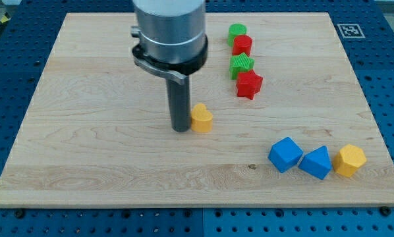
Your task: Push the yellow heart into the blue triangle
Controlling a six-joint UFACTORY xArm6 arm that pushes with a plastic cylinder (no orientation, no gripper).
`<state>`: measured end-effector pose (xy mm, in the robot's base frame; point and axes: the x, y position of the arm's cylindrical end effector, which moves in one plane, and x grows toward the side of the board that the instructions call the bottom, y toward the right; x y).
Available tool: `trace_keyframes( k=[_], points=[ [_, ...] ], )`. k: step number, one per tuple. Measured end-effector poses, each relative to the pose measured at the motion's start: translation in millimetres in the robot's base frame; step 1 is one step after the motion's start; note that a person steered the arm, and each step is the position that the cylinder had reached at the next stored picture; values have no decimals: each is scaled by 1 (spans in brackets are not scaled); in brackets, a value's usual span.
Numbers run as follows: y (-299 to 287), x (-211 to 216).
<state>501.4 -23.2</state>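
The yellow heart lies near the middle of the wooden board. My tip rests on the board just to the heart's left, touching or nearly touching it. The blue triangle lies at the view's lower right, between a blue cube on its left and a yellow hexagon on its right, both close against it. The heart is well to the upper left of the triangle.
Toward the view's top right of centre, a column of blocks: a green round block, a red round block, a green star, a red star. A printed marker sits at the board's top right corner.
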Motion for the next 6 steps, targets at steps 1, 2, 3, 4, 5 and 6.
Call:
trace_keyframes(
  k=[1, 2, 3, 4, 5, 6],
  points=[
    [9, -3],
    [9, -20],
    [15, -27],
    [31, -26],
    [61, -20],
    [90, -2]
  ],
)
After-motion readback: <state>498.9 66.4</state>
